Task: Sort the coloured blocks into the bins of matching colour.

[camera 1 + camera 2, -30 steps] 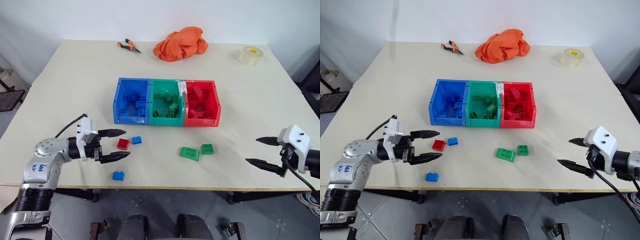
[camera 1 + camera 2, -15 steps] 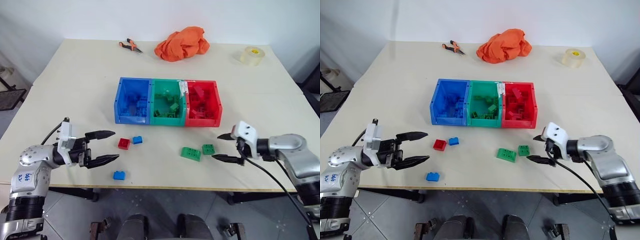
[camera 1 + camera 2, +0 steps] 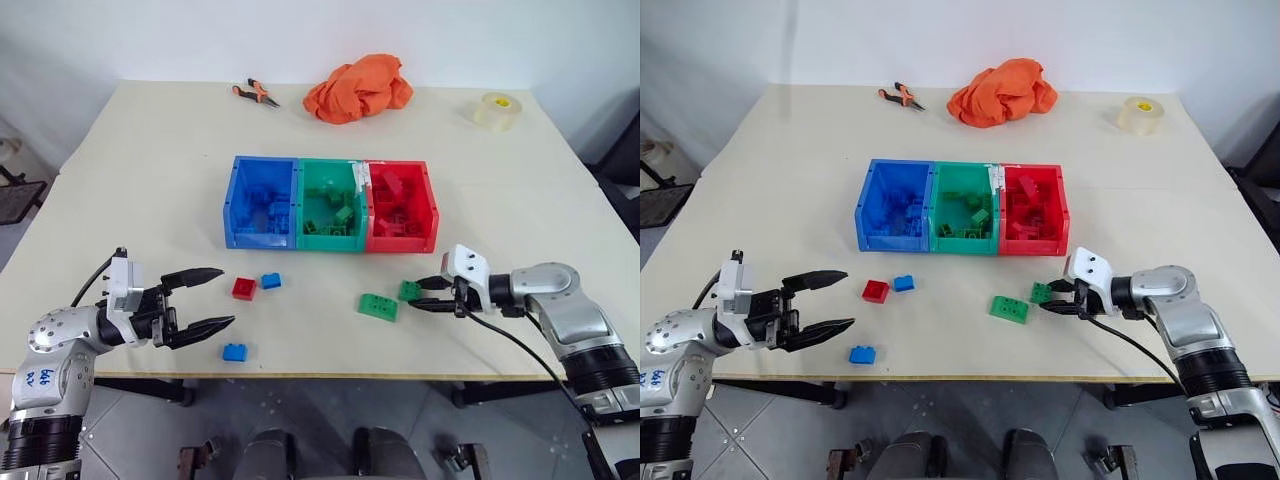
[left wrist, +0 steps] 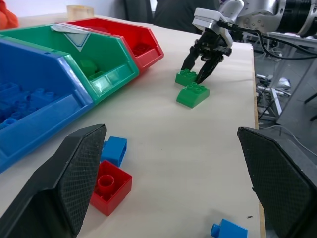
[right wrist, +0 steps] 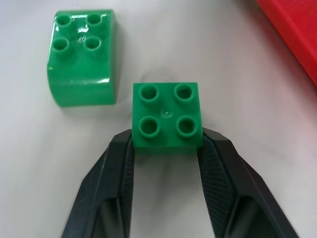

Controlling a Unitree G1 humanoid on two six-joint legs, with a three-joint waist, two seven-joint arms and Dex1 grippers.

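A: What do the head views show?

B: Three joined bins sit in the middle of the table (image 3: 120, 160): the blue bin (image 3: 260, 203), the green bin (image 3: 331, 205) and the red bin (image 3: 402, 206). Each has blocks of its own colour inside. In front of them, a red block (image 3: 244, 288) and a blue block (image 3: 270, 281) lie close together. Another blue block (image 3: 236, 351) lies near the table's front edge. The right gripper (image 3: 421, 295) has its two black fingers closed on a small green block (image 3: 410, 290). A bigger green block (image 3: 378, 306) lies just beside it. The left gripper (image 3: 212, 298) has its fingers spread wide and holds nothing. At the far end are an orange cloth (image 3: 358, 87), pliers (image 3: 252, 93) and a tape roll (image 3: 497, 109).

A: And the left wrist view?

B: Its own fingers (image 4: 79, 173) stand far apart. The red block and a blue one lie next to one finger. Farther off, the right gripper pinches the small green block on the table.

A: And the right wrist view?

B: The two fingers (image 5: 116, 163) squeeze the square four-stud green block from both sides. The rounded green block lies close by, not touching. A corner of the red bin shows.
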